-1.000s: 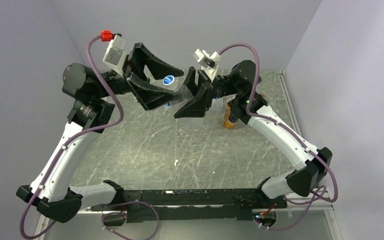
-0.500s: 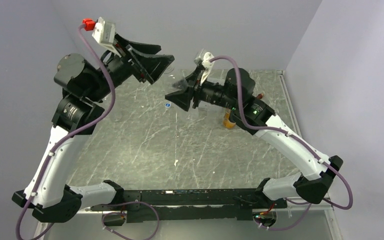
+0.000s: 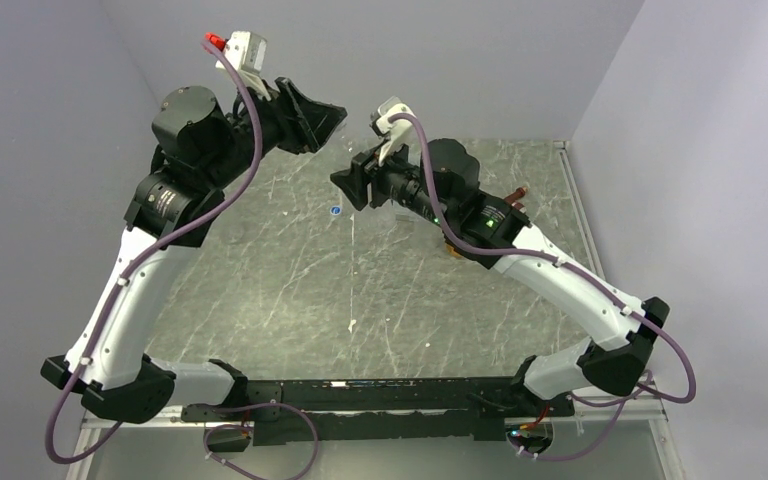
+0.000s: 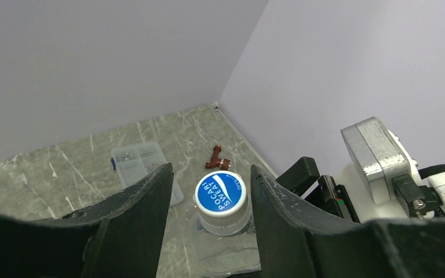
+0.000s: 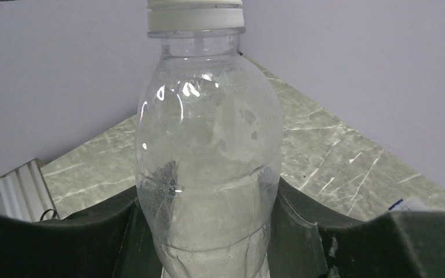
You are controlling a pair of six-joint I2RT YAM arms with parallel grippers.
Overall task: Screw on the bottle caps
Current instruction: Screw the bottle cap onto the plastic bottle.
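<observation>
- Left gripper [image 4: 210, 169] – high over the tabletop [image 3: 360, 300], jaws parted, straddling the blue cap [image 4: 221, 194] with a gap on either side.
- Loose cap [image 3: 335, 211] – lying on the tabletop between the two arms.
- Right gripper [image 3: 353, 187] – clenched round the clear bottle [image 5: 208, 174], whose neck carries the blue cap.
- Orange bottle [image 3: 454, 250] – only a sliver shows under the right arm.

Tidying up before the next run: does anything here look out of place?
A loose cap lies alone on the table, not on a bottle, though caps are meant to be screwed on. A small brown thing lies by the far wall; I cannot tell what it is.
</observation>
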